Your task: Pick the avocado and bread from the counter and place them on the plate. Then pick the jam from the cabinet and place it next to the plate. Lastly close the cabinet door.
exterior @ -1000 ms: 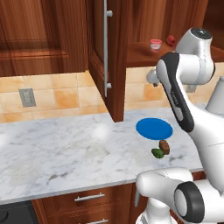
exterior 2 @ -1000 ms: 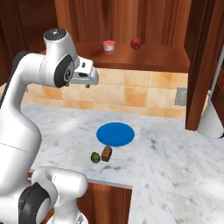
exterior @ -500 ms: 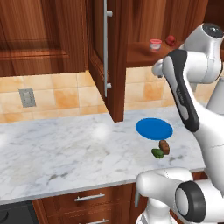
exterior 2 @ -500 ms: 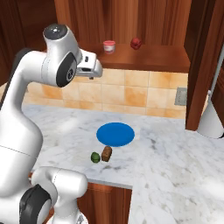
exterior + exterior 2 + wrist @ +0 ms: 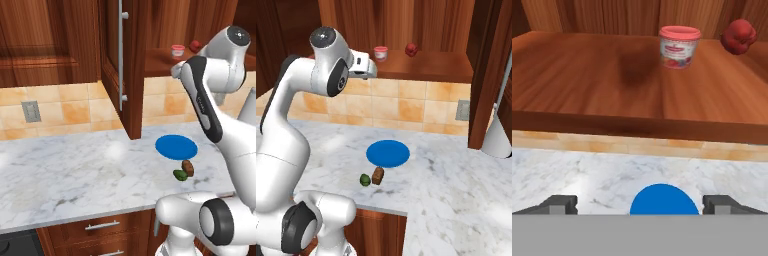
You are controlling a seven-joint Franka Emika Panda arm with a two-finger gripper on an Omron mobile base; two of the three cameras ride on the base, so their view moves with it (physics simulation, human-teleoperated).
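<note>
Two food pieces, avocado (image 5: 180, 175) and bread (image 5: 188, 168), lie close together on the table (image 5: 75, 175) just near of the plate (image 5: 176, 147); from the right, the jam (image 5: 380, 53) stands on the cabinet (image 5: 431, 65) shelf; the hand view shows fingers (image 5: 559, 204) spread wide, holding nothing.

the left base view looks from behind the arm on its left side, forward and down over the counter (image 5: 75, 175), facing the tiled wall and the open cabinet door (image 5: 120, 65) at middle range. the right base view looks from behind on the right side, forward and down at the same counter (image 5: 456, 175). both share the plate (image 5: 176, 148) (image 5: 388, 153), the bread (image 5: 188, 168) (image 5: 377, 175), the avocado (image 5: 180, 175) (image 5: 364, 180) and the cabinet (image 5: 426, 62) shelf with the jam (image 5: 177, 50) (image 5: 381, 53). the hand view sits high and close, level with the shelf edge, facing into the cabinet at the jam (image 5: 679, 47), with the plate (image 5: 664, 200) low in frame.
</note>
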